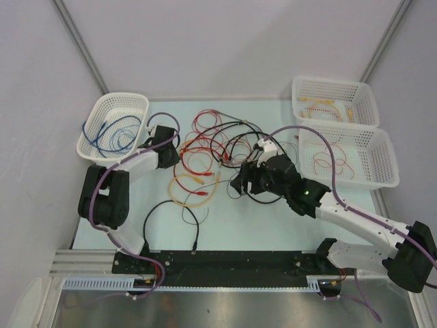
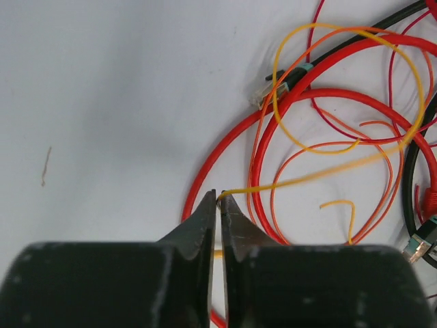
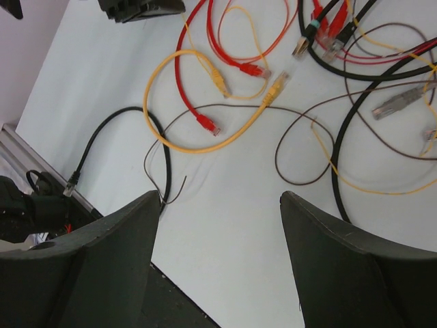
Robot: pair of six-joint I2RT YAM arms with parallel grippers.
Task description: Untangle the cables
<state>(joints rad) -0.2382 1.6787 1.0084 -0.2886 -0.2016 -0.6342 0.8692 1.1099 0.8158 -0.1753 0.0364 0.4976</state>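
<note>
- The cables (image 1: 215, 140) lie in a loose tangle of red, yellow, black and brown loops in the middle of the table (image 1: 273, 225), between the two arms.
- We see the left gripper (image 2: 217, 199) at the tangle's left edge. Its jaws are drawn almost together, with a thin yellow wire (image 2: 307, 179) pinched at the very tips.
- From that pinch the wire runs off to the right, then curls up into a loop lying across a thicker red cable (image 2: 225, 147). Its free length points away from the fingers, into the pile.
- We judge that pulling leftward, away from the tangle, would draw the wire out along its own line.
- The right gripper (image 3: 220, 198) hangs over the tangle's near right side, jaws spread wide and holding nothing. A yellow patch cable (image 3: 205, 149) and a black cable (image 3: 130, 116) lie ahead of it.
- The left arm is the nearer one to this wire.
</note>
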